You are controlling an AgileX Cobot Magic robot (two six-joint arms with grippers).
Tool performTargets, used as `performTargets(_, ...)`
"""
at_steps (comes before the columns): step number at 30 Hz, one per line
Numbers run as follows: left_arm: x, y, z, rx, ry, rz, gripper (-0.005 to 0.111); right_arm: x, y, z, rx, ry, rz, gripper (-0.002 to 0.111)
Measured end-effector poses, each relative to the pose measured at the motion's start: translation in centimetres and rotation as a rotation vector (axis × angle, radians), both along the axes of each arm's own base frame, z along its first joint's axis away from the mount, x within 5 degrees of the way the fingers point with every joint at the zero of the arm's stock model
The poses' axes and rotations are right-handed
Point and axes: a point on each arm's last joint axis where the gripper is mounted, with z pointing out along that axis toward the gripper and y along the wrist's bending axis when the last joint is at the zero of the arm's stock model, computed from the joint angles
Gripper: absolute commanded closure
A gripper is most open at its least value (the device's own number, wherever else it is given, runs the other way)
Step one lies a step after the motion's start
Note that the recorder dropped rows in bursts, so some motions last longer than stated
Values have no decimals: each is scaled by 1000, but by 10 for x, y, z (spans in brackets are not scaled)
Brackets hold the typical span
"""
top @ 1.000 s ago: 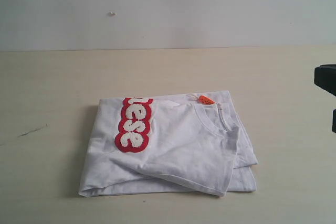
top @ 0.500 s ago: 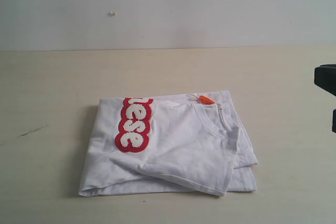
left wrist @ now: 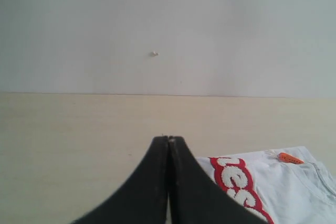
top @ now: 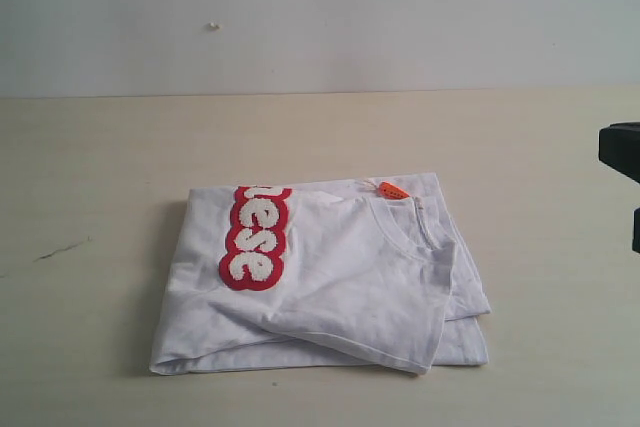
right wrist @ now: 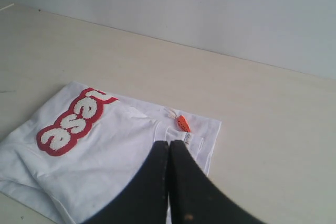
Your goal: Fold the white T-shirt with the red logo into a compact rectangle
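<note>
Beige worktop (top: 100, 147) carried the folded white T-shirt (top: 340, 292), red logo (top: 255, 239) up, ahead of left hand (left wrist: 168, 139) and right hand (right wrist: 168, 142), both pressed together.

Exterior camera raised, facing across bench (top: 100, 147) to wall (top: 320, 17), wrist cameras lower, nearer, facing same wall, all sharing white T-shirt (top: 340, 287).

T-shirt (top: 340, 297) flat on table (top: 100, 147); logo (top: 255, 237) on top, left side.

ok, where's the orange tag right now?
Exterior view: the tag lies on the far edge of the folded tee, right of centre, to the right of the logo.
</note>
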Motion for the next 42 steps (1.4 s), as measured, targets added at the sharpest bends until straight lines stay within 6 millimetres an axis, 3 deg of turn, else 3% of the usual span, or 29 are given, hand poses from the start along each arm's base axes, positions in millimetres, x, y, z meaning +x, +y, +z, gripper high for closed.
performTargets(12, -16, 14, -3, 72, 1, 127, 107, 0, 0, 0, 0, 0, 0, 108)
performTargets(17, -29, 18, -38, 138, 10, 150, 107, 0, 0, 0, 0, 0, 0, 108)
performTargets(22, -34, 20, -60, 142, 22, 167, 107, 0, 0, 0, 0, 0, 0, 108)
performTargets(33, -37, 23, -91, 167, 73, 196, 107, 0, 0, 0, 0, 0, 0, 108)
performTargets(42, -39, 23, -96, 160, 107, 194, 107, 0, 0, 0, 0, 0, 0, 108)
